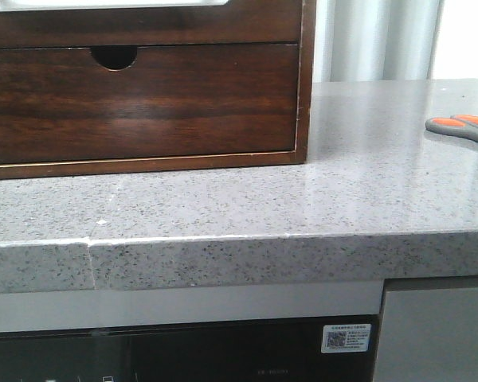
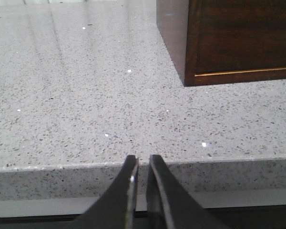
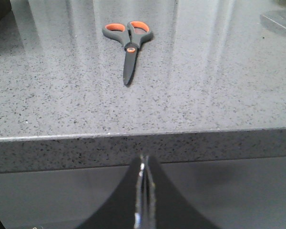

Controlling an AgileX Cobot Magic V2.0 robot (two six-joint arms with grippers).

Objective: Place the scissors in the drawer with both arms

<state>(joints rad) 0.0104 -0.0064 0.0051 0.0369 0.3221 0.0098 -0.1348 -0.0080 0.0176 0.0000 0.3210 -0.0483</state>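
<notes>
The scissors (image 1: 462, 127), grey-handled with orange inserts, lie flat on the stone counter at the far right, partly cut off by the frame edge. In the right wrist view the scissors (image 3: 127, 40) lie whole, blades toward the counter's front edge. My right gripper (image 3: 144, 156) is shut and empty, hanging in front of and below that edge. The drawer (image 1: 143, 24) shows as a dark wood front at the cabinet's bottom, with a white strip above it. My left gripper (image 2: 143, 160) hangs at the counter edge, fingers nearly together with only a thin slit and nothing held.
The wooden cabinet (image 1: 303, 95) stands on the counter (image 1: 263, 199) at the back left; its lower drawer (image 1: 143, 103) has a half-round notch. In the left wrist view the cabinet corner (image 2: 190, 57) is close by. An appliance front (image 1: 183, 350) sits below the counter.
</notes>
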